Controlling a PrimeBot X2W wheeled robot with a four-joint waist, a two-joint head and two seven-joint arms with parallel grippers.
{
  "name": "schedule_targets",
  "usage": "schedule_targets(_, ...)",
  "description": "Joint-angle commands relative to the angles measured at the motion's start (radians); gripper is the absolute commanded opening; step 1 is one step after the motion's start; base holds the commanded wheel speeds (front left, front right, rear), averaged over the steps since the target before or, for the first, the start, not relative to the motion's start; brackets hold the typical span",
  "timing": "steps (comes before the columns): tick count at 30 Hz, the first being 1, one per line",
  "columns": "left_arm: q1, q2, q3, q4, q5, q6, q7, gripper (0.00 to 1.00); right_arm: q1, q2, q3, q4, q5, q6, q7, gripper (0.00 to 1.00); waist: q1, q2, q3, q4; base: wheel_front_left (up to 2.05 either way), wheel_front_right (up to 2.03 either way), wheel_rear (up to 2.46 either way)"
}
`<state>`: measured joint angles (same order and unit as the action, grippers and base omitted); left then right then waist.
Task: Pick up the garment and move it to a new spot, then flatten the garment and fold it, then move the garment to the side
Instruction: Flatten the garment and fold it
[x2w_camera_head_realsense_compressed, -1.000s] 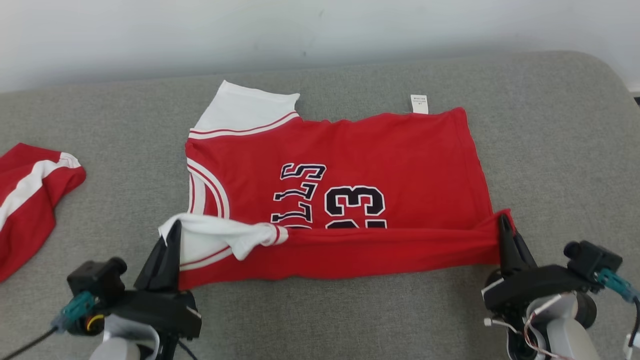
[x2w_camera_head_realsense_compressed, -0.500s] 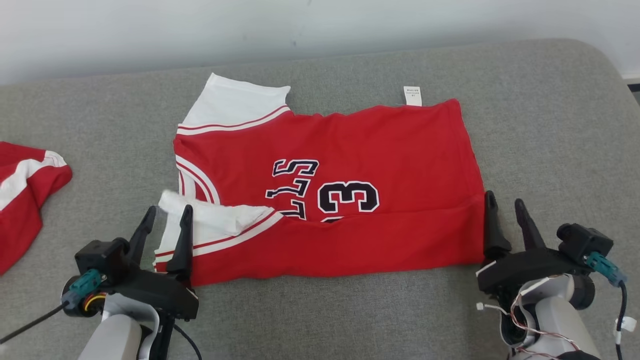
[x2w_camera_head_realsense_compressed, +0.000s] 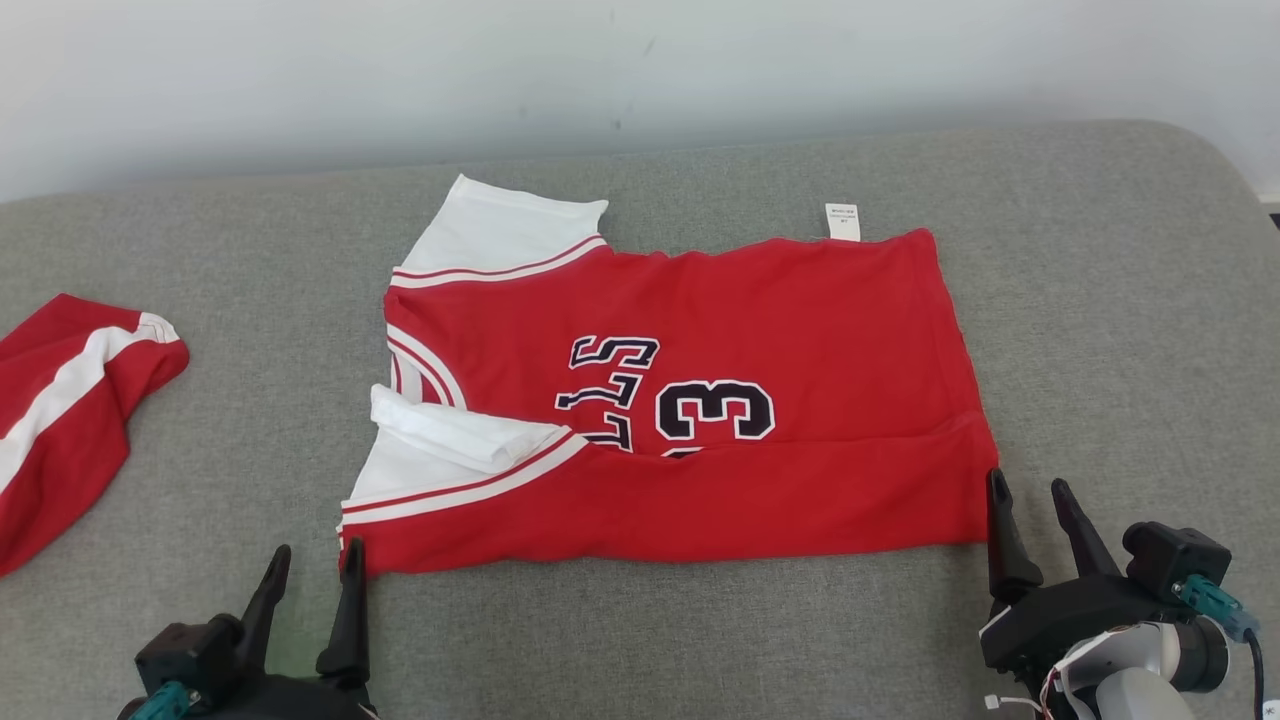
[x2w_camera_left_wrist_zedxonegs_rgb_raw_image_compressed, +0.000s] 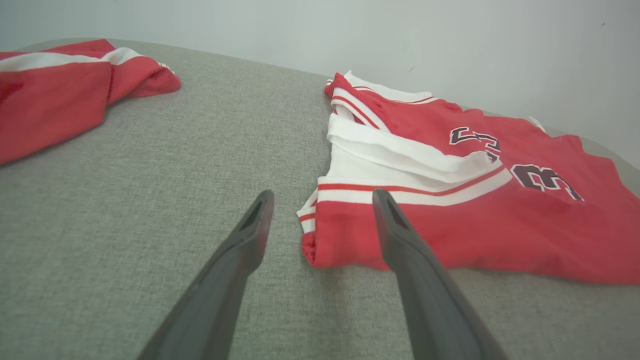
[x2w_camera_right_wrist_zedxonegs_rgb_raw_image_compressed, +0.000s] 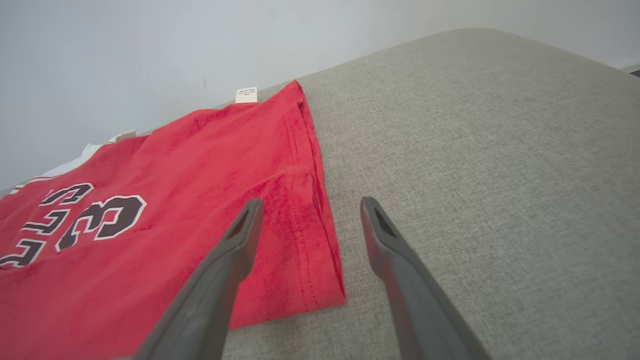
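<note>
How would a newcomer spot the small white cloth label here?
On the grey upholstered surface lies a red jersey with a black number, spread in the middle. Along its far edge, near the right corner, a small white rectangular label pokes out onto the grey. Unlike the broad white sleeves at the jersey's left end, it is tiny with no red stripe.

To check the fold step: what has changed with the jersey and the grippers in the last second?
The left gripper and the right gripper, both shut on the near edge of the jersey before, have let go, opened and drawn back toward the robot. The released strip now lies folded over the jersey. The second red garment at the left stayed put.
</note>
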<state>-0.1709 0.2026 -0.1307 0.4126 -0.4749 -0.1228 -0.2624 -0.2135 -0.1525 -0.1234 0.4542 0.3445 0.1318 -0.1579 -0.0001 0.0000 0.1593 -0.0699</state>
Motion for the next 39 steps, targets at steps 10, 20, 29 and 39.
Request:
schedule_targets(10,-0.037,-0.017,-0.011,0.083,0.032,-0.006,-0.003,1.0,-0.052,-0.001,0.018,0.1,-0.041,-0.002,0.011,1.0,0.0001,0.0,0.022,0.002,0.0,0.0,0.0)
schedule_targets(20,-0.112,-0.021,-0.046,0.203,0.016,-0.008,-0.003,0.0,-0.112,0.02,0.061,0.209,-0.039,-0.002,-0.002,0.0,0.0001,0.0,0.051,-0.023,0.0,0.0,0.0)
schedule_targets(29,-0.067,-0.018,-0.009,0.181,0.0,-0.006,-0.003,0.0,-0.118,0.012,0.088,0.233,0.008,-0.002,-0.05,0.0,0.0001,0.0,0.007,-0.017,0.0,0.0,0.0)
schedule_targets(39,0.111,-0.071,0.071,0.073,0.012,-0.006,-0.004,0.0,-0.031,-0.01,0.134,0.175,0.064,-0.002,-0.038,0.0,0.0001,0.0,-0.066,-0.002,0.0,0.0,0.0)
